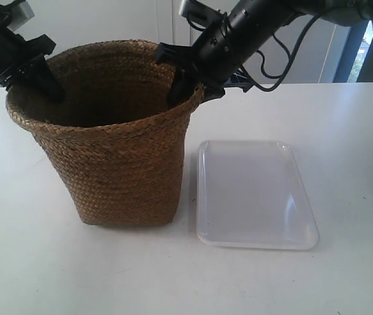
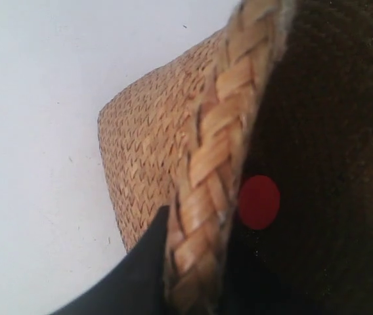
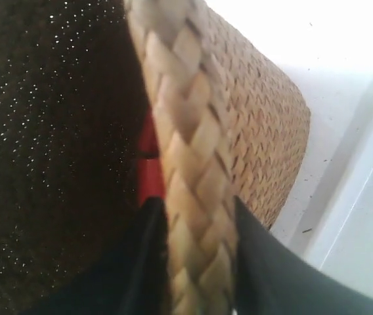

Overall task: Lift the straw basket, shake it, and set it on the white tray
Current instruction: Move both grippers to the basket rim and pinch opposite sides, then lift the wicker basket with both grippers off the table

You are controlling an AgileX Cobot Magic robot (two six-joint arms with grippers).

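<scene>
The basket (image 1: 121, 164) stood on the desk (image 1: 42, 262) just beside the tray (image 1: 255, 197). Our right end effector (image 3: 196, 203) pinched its rim; the left end effector (image 1: 42, 85) gripped it too. An uneven hold could tip it on lifting.

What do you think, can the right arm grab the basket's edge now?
Probably yes: the right gripper straddles the straw basket at its rim, one finger inside, one outside, with nothing else in the way.

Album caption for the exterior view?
Left gripper and right gripper straddle a brown woven straw basket rim, beside a flat white plastic tray.
</scene>
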